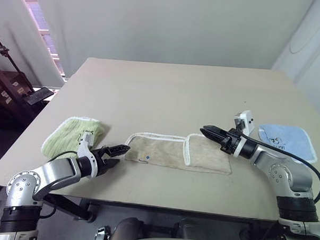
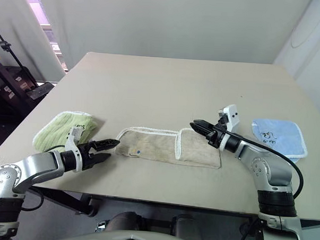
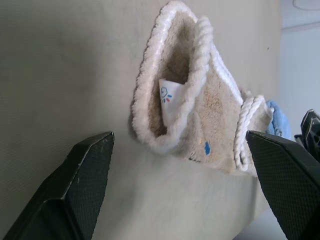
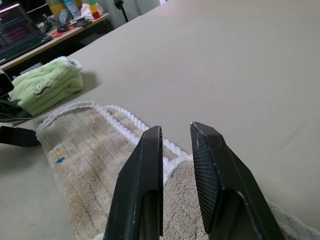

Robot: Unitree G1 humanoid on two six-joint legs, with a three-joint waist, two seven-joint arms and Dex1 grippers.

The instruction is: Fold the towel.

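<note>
The towel (image 1: 169, 151), beige with white corded edging, lies folded into a long strip near the table's front edge. Its right end (image 1: 209, 154) is doubled over. A small white label (image 3: 167, 97) shows inside the rolled left end. My left gripper (image 1: 122, 154) is wide open just off that left end, low over the table, with nothing between its fingers (image 3: 85, 170). My right gripper (image 1: 203, 131) hovers just above the towel's folded right part. Only a narrow gap separates its fingers (image 4: 145, 175), and they hold nothing.
A folded light green towel (image 1: 74, 135) lies left of my left gripper. A folded light blue towel (image 1: 286, 140) lies to the right, beyond my right arm. The tan table (image 1: 172, 94) stretches away behind the towels; its front edge (image 1: 161, 202) is close.
</note>
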